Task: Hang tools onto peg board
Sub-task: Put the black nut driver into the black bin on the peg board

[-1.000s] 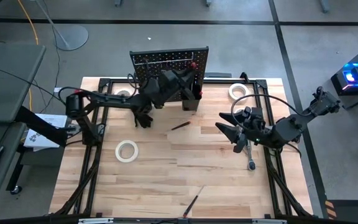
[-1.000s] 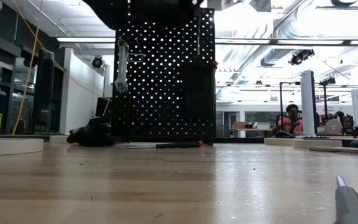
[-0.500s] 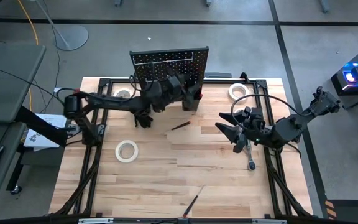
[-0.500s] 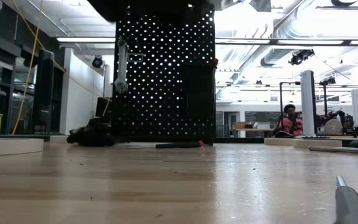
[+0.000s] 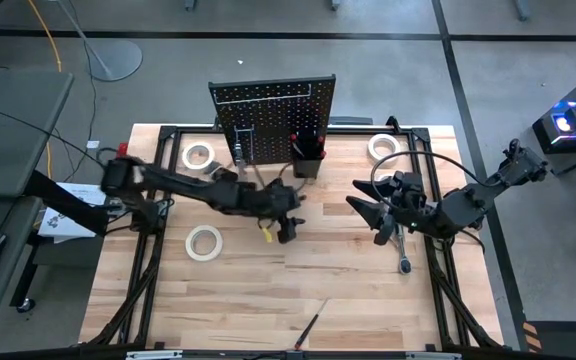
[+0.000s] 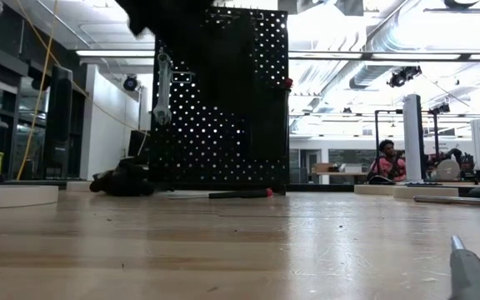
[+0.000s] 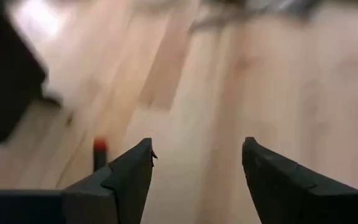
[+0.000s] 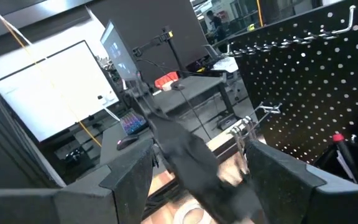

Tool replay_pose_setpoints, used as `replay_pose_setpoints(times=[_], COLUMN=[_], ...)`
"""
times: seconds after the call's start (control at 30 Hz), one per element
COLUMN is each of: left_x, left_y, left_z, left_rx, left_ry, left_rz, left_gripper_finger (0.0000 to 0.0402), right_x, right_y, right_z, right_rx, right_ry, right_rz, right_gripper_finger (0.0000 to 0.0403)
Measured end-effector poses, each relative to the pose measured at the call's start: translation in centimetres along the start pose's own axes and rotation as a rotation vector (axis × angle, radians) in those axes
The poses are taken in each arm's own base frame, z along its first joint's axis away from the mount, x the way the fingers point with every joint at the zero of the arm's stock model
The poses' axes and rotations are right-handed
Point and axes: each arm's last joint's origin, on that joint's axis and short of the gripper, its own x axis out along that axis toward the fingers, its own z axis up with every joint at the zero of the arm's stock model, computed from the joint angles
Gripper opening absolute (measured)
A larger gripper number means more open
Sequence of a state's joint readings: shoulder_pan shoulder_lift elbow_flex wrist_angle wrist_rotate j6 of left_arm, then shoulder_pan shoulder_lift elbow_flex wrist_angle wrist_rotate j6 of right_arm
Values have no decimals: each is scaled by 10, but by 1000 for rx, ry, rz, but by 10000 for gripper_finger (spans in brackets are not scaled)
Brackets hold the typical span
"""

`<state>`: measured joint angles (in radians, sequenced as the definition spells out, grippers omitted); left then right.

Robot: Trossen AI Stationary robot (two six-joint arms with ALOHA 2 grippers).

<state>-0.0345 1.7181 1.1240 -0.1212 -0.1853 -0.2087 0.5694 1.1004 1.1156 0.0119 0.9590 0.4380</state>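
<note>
The black peg board [image 5: 273,98] stands at the table's far edge, with a small black bin [image 5: 306,152] on its front holding red-tipped tools. A silver wrench [image 6: 163,87] hangs from a hook on its left part. A dark screwdriver with a red end [image 6: 240,193] lies flat on the table in front of the board. My left gripper [image 5: 288,230] hovers open above it, slanting down; the red end [image 7: 99,147] shows beside one finger. My right gripper [image 5: 364,210] hangs open and level over the table's right part, with nothing between its fingers.
White tape rolls lie at the left [image 5: 205,242], far left [image 5: 199,155] and far right [image 5: 383,147]. Another slim screwdriver [image 5: 308,327] lies near the front edge. A silver tool [image 5: 404,262] lies under the right arm. A person [image 6: 387,160] sits in the room behind.
My left gripper has left the peg board's bin and swung down toward the table's near edge, tipping from level to slanting downward. It is now over the screwdriver in front of the board. The board's front and the hanging wrench are uncovered again.
</note>
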Motion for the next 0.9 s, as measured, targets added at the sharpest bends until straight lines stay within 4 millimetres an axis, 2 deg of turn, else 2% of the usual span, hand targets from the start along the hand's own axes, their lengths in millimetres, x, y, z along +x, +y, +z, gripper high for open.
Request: replay_pose_setpoints(times=[0.07, 0.23, 0.4, 0.67, 0.83, 0.9], left_x=[20, 54, 69, 91, 109, 113], left_y=[5, 19, 31, 55, 59, 57], left_z=[-9, -11, -8, -25, -41, -46], left_rx=[-10, 87, 141, -66, -183, -192], left_ry=[62, 204, 269, 328, 414, 443], left_rz=[32, 132, 189, 256, 114, 71], left_gripper_finger=[227, 227, 227, 227, 226, 214], right_x=[0, 0, 0, 0, 0, 0], right_y=[0, 0, 1, 1, 1, 1], right_z=[0, 0, 0, 0, 0, 0], right_rx=[10, 62, 109, 121, 134, 136], right_ry=[-1, -4, 5, 5, 6, 7], right_rz=[-2, -1, 17, 19, 20, 21], right_gripper_finger=[245, 245, 245, 245, 245, 245])
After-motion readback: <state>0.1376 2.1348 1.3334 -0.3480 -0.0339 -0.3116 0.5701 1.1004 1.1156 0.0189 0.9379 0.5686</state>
